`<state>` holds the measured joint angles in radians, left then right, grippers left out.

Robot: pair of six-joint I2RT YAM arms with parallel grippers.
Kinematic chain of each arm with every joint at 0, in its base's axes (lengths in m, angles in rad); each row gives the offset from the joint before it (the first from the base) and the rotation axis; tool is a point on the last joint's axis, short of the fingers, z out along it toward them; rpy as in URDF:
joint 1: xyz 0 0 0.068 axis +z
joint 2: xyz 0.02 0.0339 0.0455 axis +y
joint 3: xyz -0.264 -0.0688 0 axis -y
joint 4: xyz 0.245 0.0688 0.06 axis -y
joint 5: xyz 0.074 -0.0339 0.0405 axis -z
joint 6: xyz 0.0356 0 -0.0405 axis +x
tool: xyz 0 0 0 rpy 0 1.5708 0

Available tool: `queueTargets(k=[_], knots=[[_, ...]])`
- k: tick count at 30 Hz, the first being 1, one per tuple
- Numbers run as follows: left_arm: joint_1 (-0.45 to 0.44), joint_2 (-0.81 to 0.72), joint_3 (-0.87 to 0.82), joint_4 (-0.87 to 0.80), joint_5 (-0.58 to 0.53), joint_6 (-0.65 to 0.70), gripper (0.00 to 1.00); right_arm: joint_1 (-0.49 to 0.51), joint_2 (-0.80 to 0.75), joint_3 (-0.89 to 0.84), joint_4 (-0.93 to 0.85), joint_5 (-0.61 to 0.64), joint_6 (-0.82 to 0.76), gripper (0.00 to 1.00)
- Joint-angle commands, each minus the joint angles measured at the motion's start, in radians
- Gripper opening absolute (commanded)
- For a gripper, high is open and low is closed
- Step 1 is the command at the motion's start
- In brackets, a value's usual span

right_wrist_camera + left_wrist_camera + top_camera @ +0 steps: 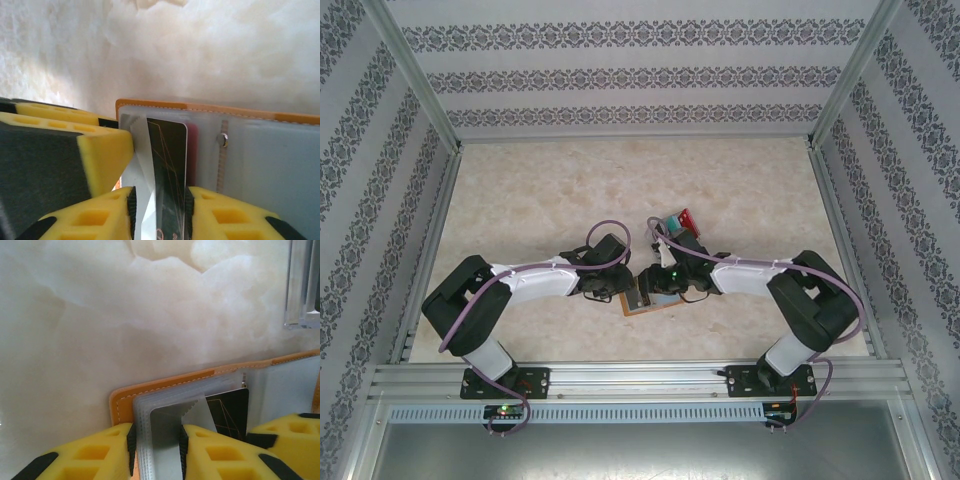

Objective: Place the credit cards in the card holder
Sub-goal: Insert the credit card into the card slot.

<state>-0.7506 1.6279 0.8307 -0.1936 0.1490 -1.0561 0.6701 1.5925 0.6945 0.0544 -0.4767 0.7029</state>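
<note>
Right wrist view: black card (167, 150) runs lengthwise from right gripper (160, 200) into card holder (270, 165) pocket; pinched or loose, I cannot tell.

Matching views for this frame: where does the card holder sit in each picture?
Top external: card holder just below the picture's centre.
Left wrist: its orange stitched edge crosses the lower half.
Right wrist: it lies open across the middle, orange edge on top.
Shared landmark: black card at its clear sleeves, both wrist views.
</note>
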Motion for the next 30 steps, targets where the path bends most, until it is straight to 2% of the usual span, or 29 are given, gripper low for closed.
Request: queueTargets(k=[1,6,8,15,19,20,21,25,28,30], knots=[[0.005,-0.019,-0.013,-0.005,-0.016,-0.011,0.32,0.004,-0.046,-0.017,-0.049,0.074,0.020,0.35],[0.005,-0.015,-0.012,0.006,-0.006,-0.010,0.31,0.011,-0.011,-0.016,-0.045,0.047,0.028,0.31],[0.005,-0.015,-0.007,0.005,-0.005,-0.006,0.31,0.014,0.010,-0.008,-0.044,0.034,0.035,0.24],[0.005,-0.009,-0.011,0.025,0.008,-0.014,0.31,0.037,0.058,0.025,-0.020,-0.014,0.029,0.08],[0.005,-0.013,-0.011,0.029,0.008,-0.013,0.31,0.050,0.013,0.025,-0.020,-0.011,0.009,0.11],[0.005,-0.017,-0.011,0.026,0.001,-0.014,0.31,0.048,0.004,0.040,-0.074,0.026,-0.004,0.14],[0.005,-0.021,-0.010,0.020,-0.006,-0.014,0.31,0.044,-0.009,0.039,-0.107,0.064,-0.011,0.22],[0.005,-0.047,0.004,-0.047,-0.064,-0.006,0.33,0.003,-0.114,0.017,-0.159,0.110,-0.041,0.27],[0.008,-0.085,0.011,-0.107,-0.124,0.006,0.38,-0.033,-0.238,0.044,-0.260,0.189,-0.112,0.36],[0.011,-0.110,0.020,-0.136,-0.158,0.021,0.43,-0.066,-0.298,0.078,-0.338,0.279,-0.176,0.46]])
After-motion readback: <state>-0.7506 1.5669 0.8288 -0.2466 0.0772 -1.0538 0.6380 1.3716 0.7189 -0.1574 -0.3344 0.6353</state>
